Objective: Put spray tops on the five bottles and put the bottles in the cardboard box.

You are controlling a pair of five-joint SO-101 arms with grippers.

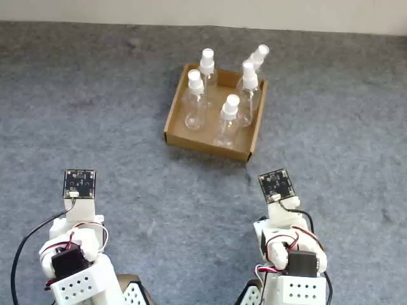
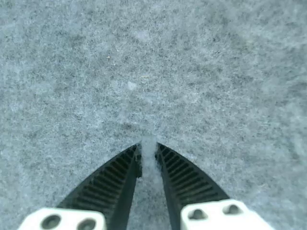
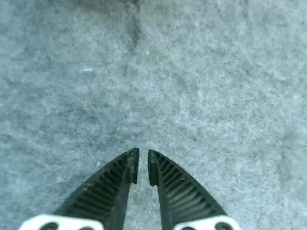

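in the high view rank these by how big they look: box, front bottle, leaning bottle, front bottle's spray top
1. box
2. front bottle and leaning bottle: they look alike, and the leaning one is partly hidden, so no ranking between them
3. front bottle's spray top

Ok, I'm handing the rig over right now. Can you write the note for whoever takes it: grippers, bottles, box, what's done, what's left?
Left gripper: shut, holding nothing, over the grey felt.
Right gripper: shut, holding nothing, also over felt.
Things: all five bottles are inside the cardboard box, each with a spray top on. Four stand upright; the leaning bottle at the far right corner is tilted.
Done: capping and boxing look complete.
Left: probably nothing; perhaps straighten the leaning bottle.
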